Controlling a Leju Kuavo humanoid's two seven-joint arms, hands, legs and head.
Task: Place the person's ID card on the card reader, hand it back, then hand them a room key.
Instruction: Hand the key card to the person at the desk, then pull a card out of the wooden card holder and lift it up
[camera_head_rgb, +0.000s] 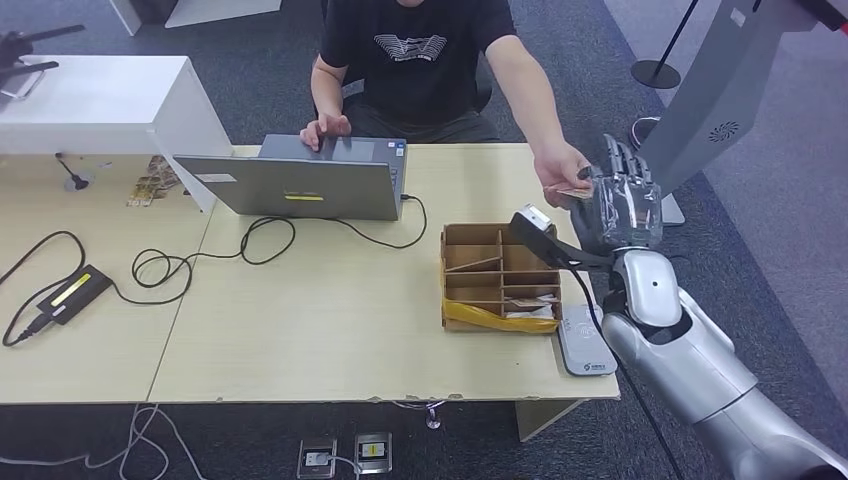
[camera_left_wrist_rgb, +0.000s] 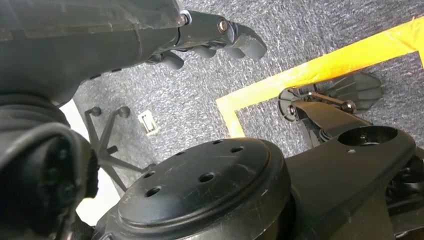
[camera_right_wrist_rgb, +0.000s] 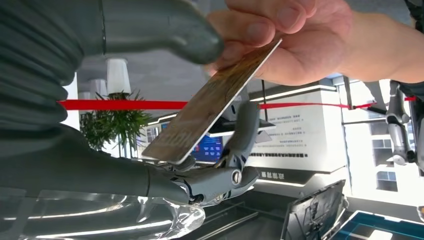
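Nearest the robot, the flat grey card reader pad (camera_head_rgb: 584, 343) lies at the front right corner of the pale wooden desk (camera_head_rgb: 300, 330), just beside the brown cardboard divider box (camera_head_rgb: 497, 278), so a card taken at that side has only a short way down to it. Above and beyond it the silver right hand (camera_head_rgb: 620, 205) is raised with fingers spread, and the thin brownish ID card (camera_right_wrist_rgb: 210, 102) sits between its thumb and fingers, while the seated person's hand (camera_head_rgb: 560, 172) pinches the card's far end, so this looks like the handover; whether the robot's fingers actually grip it I cannot tell. The left hand (camera_left_wrist_rgb: 200, 40) hangs over grey carpet, fingers open and holding nothing, likely idle for this step.
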